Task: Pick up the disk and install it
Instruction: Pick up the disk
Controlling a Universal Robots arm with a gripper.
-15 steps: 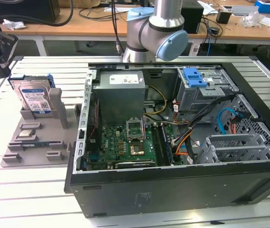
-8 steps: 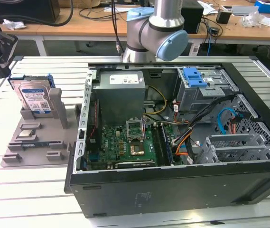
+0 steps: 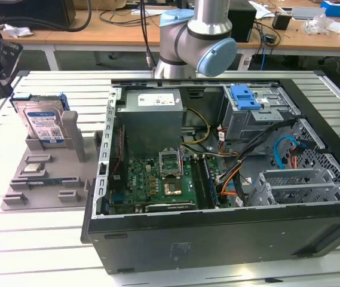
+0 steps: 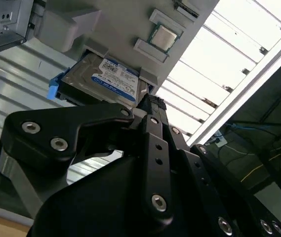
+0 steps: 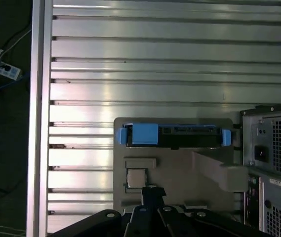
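Shows the tool (image 4: 150, 103) clenched, fingertips together on nothing. Hangs over the grey holder plate (image 5: 180, 168) on the ribbed worktop (image 5: 130, 74). Finds, nearest the tip in the first wrist view, a small silver chip (image 5: 136, 177) in its recess. Places the disk (image 5: 175, 136) just past that, apart from the tool: standing on edge in a slot of the plate, framed by its blue carrier, label showing in the second wrist view. Leaves the open computer case (image 3: 217, 179) farther off, beside the plate.
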